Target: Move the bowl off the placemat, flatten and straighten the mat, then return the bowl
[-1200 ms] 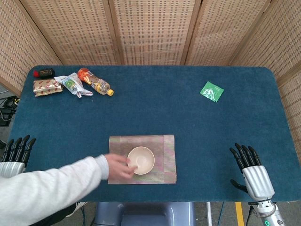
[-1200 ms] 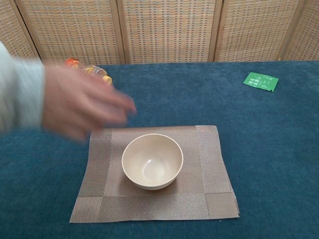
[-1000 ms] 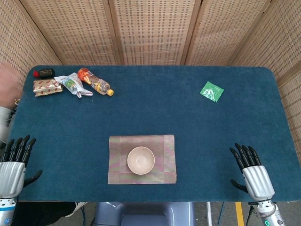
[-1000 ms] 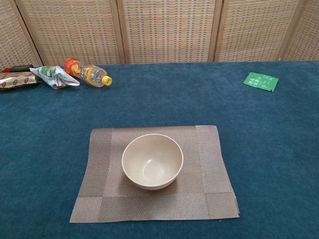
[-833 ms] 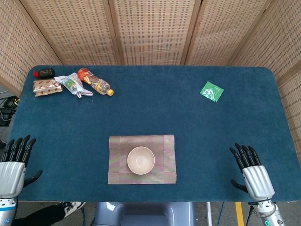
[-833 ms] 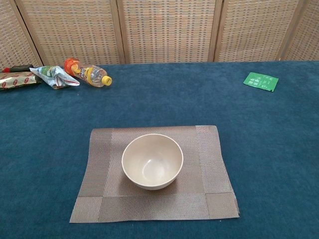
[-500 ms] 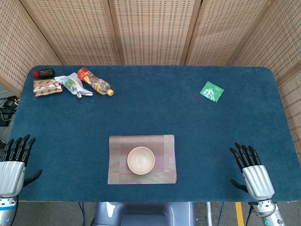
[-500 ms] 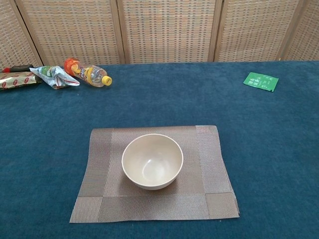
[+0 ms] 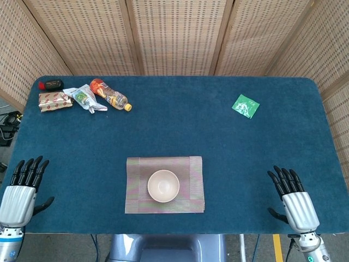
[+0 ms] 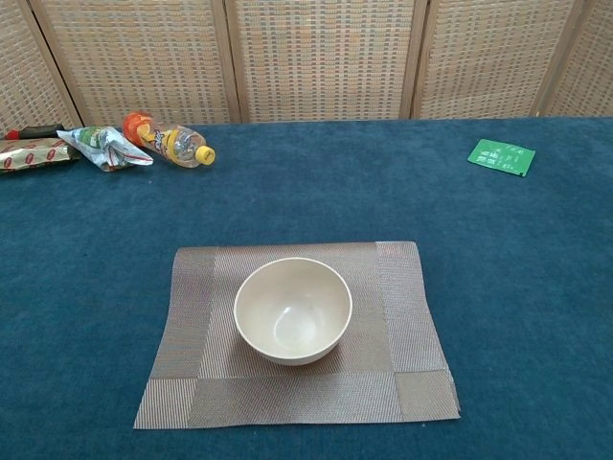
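Observation:
A cream bowl (image 9: 163, 185) (image 10: 293, 310) stands upright in the middle of a woven brown placemat (image 9: 191, 170) (image 10: 407, 316) near the table's front edge. The mat lies flat on the blue cloth, its right edge slightly uneven at the near corner. My left hand (image 9: 22, 192) hangs at the table's front left corner, fingers apart and holding nothing, far from the mat. At the front right my right hand (image 9: 293, 199) is likewise spread and empty. Neither hand appears in the chest view.
A small plastic bottle (image 9: 110, 95) (image 10: 169, 140), snack packets (image 9: 54, 101) (image 10: 105, 146) and a red-black item (image 9: 50, 84) lie at the far left. A green sachet (image 9: 246, 106) (image 10: 501, 156) lies at the far right. Wicker screens (image 9: 174, 33) back the table.
A person's arm reaching over the bowl withdrew to the left and left the frame. My left hand has shifted slightly to the right; bowl and mat have not moved.

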Controlling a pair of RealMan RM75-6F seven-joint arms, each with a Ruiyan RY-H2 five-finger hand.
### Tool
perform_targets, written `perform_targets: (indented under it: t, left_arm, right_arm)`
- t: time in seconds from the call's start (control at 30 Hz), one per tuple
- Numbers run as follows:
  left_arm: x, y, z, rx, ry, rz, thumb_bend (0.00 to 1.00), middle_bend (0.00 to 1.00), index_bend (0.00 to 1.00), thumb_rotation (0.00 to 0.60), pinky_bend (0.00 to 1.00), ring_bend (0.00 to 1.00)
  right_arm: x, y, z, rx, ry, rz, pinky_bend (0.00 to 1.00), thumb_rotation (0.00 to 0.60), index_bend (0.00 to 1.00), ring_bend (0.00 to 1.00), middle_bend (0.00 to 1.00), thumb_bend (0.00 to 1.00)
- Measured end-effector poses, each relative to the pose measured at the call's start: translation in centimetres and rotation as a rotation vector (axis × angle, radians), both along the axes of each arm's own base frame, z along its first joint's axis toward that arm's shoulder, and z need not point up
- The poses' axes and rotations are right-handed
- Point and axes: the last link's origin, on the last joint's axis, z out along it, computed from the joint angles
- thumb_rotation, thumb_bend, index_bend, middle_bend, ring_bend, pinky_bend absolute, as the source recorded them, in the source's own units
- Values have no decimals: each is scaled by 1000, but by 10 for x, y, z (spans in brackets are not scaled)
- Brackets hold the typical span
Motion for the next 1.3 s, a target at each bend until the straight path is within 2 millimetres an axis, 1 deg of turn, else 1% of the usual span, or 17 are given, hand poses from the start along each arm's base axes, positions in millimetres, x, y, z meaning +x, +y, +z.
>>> perform_targets:
  t: [0.07, 0.2, 0.3, 0.37, 0.47, 0.67, 0.9, 1.0, 1.1, 1.23, 1.3]
  left_arm:
    - [2, 2, -5, -14, 1, -35, 78, 0, 115, 600, 0, 0]
    - [14, 13, -18, -55, 2, -132, 88, 0, 303, 600, 0, 0]
    - [24, 19, -28, -90, 6, -177, 89, 0, 382, 600, 0, 0]
    - [31, 23, -34, -114, 11, -200, 90, 0, 410, 600, 0, 0]
    - [46, 28, -47, -157, 27, -246, 90, 0, 423, 600, 0, 0]
    - [73, 36, -79, -240, 49, -308, 91, 0, 433, 600, 0, 0]
    - [106, 40, -124, -333, 84, -350, 92, 0, 439, 600, 0, 0]
    - [120, 41, -140, -362, 69, -352, 94, 0, 441, 600, 0, 0]
    - [132, 45, -153, -375, 70, -362, 124, 0, 429, 600, 0, 0]
    - [145, 50, -167, -391, 78, -374, 140, 0, 411, 600, 0, 0]
    - [150, 52, -173, -402, 91, -382, 172, 0, 415, 600, 0, 0]
  right_arm:
    - [0, 0, 0, 0, -1, -2, 0, 600, 0, 0, 0, 177]
    - [0, 0, 1, -3, -5, -2, 0, 600, 0, 0, 0, 177]
    - [1, 0, 2, -4, -7, 0, 0, 600, 0, 0, 0, 177]
    - [1, 0, 2, -4, -8, -1, 0, 600, 0, 0, 0, 177]
    - [0, 0, 2, -4, -11, -2, 0, 600, 0, 0, 0, 177]
    - [0, 0, 5, -9, -22, -6, 0, 600, 0, 0, 0, 177]
    - [-2, -1, 11, -18, -42, -13, 0, 600, 0, 0, 0, 177]
    - [-2, -1, 12, -17, -46, -13, 0, 600, 0, 0, 0, 177]
    - [-2, -1, 12, -15, -50, -15, 0, 600, 0, 0, 0, 178]
    - [-3, -2, 13, -12, -55, -20, 0, 600, 0, 0, 0, 177]
    - [-4, -3, 14, -12, -59, -23, 0, 600, 0, 0, 0, 177]
